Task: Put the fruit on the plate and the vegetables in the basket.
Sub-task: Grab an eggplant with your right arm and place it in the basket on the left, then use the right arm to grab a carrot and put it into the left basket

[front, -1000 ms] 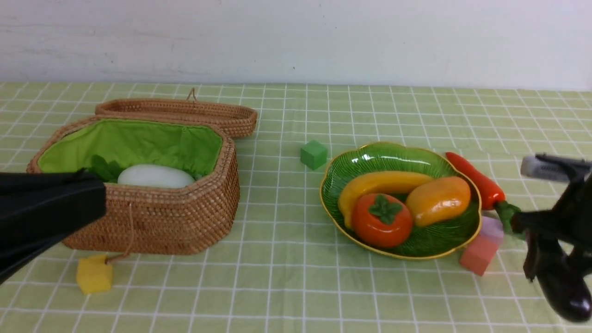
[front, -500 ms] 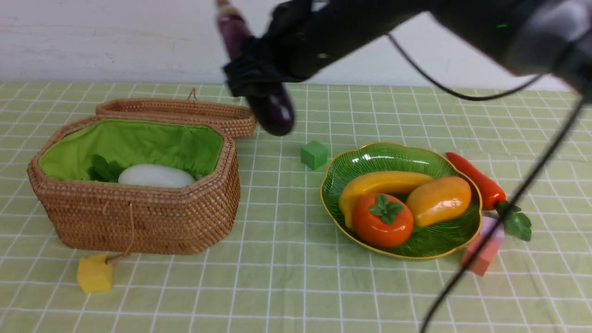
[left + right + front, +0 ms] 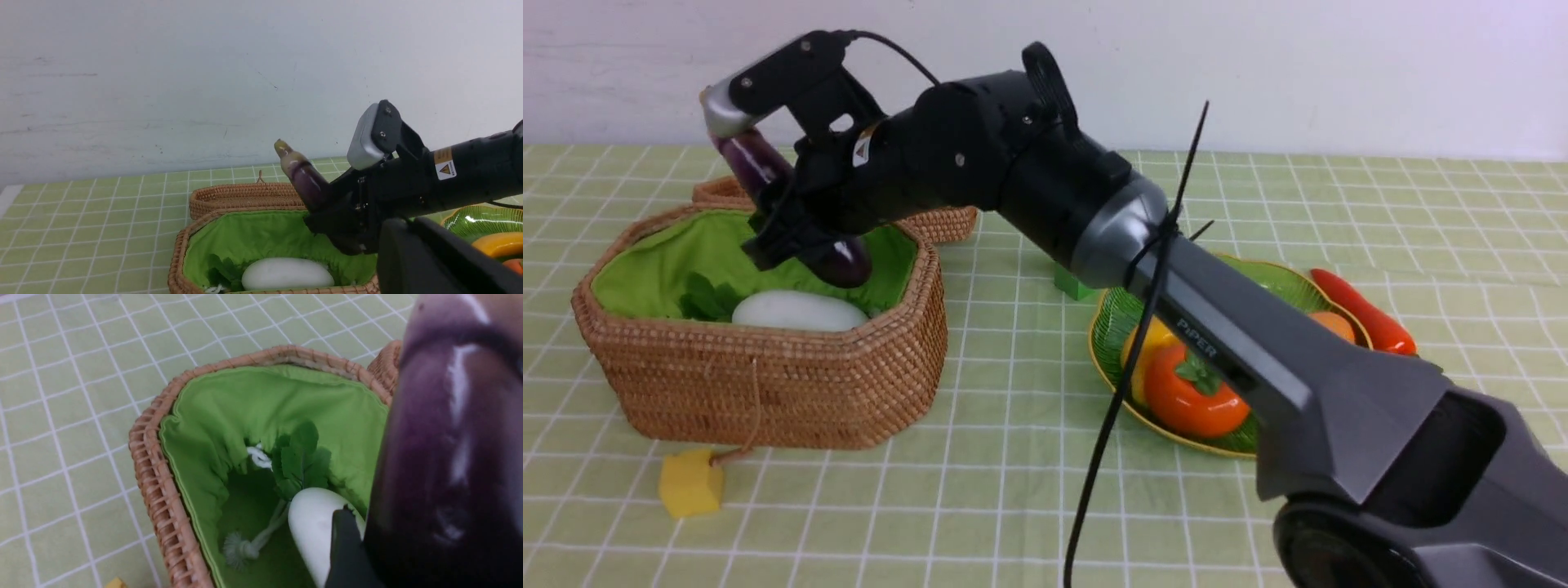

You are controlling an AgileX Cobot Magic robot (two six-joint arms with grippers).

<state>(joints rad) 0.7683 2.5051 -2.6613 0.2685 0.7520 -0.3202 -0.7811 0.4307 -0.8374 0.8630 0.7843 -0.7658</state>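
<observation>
The right end effector [image 3: 800, 237] is clamped on the eggplant [image 3: 756, 167], which hangs tilted above the open basket [image 3: 768, 392] where the radish [image 3: 796, 311] lies. Its arm [image 3: 1217, 343] crosses the plate [image 3: 1286, 282] and hides much of the fruit [image 3: 1188, 404]. The carrot [image 3: 1368, 318] lies on the surface [image 3: 980, 490], just right of the plate. The left end effector [image 3: 402, 241] is closed.

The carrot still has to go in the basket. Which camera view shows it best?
The front view: the carrot lies beside the right rim of the plate, its green top hidden behind the right arm. Neither wrist view shows it at all.
</observation>
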